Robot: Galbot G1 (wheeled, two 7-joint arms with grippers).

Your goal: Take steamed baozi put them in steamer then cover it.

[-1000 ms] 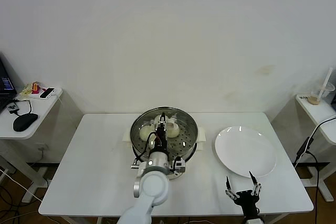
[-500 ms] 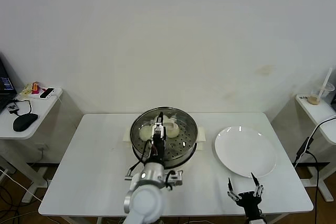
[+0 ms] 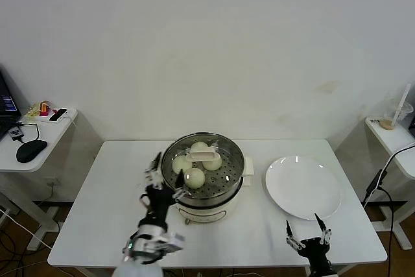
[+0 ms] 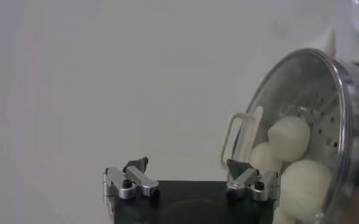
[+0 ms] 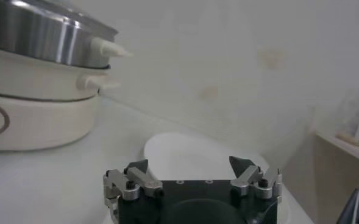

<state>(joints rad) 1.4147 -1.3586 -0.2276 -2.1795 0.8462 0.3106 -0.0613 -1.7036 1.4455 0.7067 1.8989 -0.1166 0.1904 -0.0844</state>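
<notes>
While the left gripper (image 3: 165,172) stands raised just beside the steamer's (image 3: 203,172) left rim, fingers spread and holding nothing, the arm rises from the table's near edge. Right gripper (image 3: 309,233) sits low at the near right edge, fingers also parted and empty, just in front of the white plate (image 3: 303,186). Steamer stands mid-table on its cream base; glass cover (image 3: 202,157) sits on it, bar handle (image 3: 202,154) at centre. Baozi (image 3: 194,177) visible through the glass: three clear on the perforated tray, a fourth partly hidden behind the handle. Left wrist view shows the cover (image 4: 301,131) and buns (image 4: 290,135) close by the gripper (image 4: 187,167). White table (image 3: 117,199) against a plain pale wall; side desk (image 3: 32,142) at far left with mouse (image 3: 30,150), shelf with cup (image 3: 391,121) at far right. Open tabletop to the left of the steamer and along the front edge; plate takes up the right side.
</notes>
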